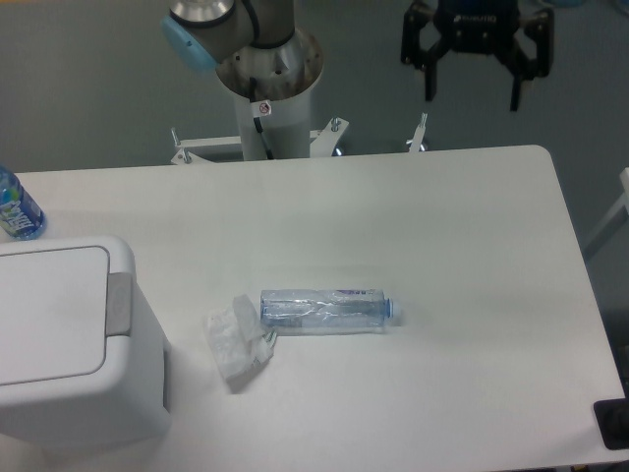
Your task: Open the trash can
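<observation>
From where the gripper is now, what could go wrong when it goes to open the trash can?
1. The gripper hangs open beyond the table's far right, while the trash can sits at the near left. A low path across could hit the lying bottle or the crumpled wrapper between them.
2. The grey latch tab is small and on the lid's edge; the fingers may slip off it.
3. A second bottle stands just behind the can and might be knocked.

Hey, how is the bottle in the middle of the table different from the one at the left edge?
The middle bottle lies on its side, fully in view; the left bottle looks upright and is partly cut off by the picture edge. The middle bottle is clear and pale; the left bottle is bluer with a label. The middle bottle touches crumpled paper; the left bottle stands behind the trash can. Both are plastic.
</observation>
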{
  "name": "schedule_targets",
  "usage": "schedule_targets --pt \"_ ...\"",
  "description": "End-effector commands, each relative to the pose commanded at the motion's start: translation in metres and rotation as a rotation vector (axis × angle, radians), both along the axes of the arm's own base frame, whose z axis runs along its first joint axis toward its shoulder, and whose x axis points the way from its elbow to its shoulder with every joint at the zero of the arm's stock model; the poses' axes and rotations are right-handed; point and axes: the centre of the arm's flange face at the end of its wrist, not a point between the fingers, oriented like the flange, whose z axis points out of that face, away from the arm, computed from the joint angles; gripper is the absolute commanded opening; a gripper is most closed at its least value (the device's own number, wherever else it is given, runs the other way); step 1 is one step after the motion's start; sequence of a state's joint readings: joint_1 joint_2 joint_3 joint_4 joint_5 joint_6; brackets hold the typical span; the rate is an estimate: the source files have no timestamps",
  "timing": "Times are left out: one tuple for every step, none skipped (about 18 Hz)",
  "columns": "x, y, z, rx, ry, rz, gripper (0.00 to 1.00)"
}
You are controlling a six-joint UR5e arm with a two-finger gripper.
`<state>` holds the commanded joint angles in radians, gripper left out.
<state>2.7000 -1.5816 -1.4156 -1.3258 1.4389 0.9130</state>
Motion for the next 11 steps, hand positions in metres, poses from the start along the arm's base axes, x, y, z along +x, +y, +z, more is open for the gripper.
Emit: schedule_targets --pt "0.003 0.007 -0.006 0.013 0.017 -0.001 1.00" --pt "0.007 0.016 -0.012 0.024 0.026 -0.003 1.00" --pt "0.012 0.024 -0.015 0.038 0.025 0.008 1.00" --pt "0.016 0.032 -0.018 0.053 0.016 0.028 1.00" --pt "0.018 0.043 -0.024 0.063 -0.004 0.053 1.00" --pt "0.020 0.053 -0.026 0.080 -0.018 0.087 1.00" --pt "0.023 0.062 -0.031 0.097 -0.039 0.123 1.00" --pt "0.028 0.075 -0.037 0.109 -0.072 0.164 1.00" --pt "0.032 0.087 -0.043 0.121 -0.102 0.207 1.00" --pt "0.038 0.100 -0.050 0.135 -0.128 0.247 1.00" --pt "0.043 0.113 -0.054 0.152 -0.143 0.277 1.00"
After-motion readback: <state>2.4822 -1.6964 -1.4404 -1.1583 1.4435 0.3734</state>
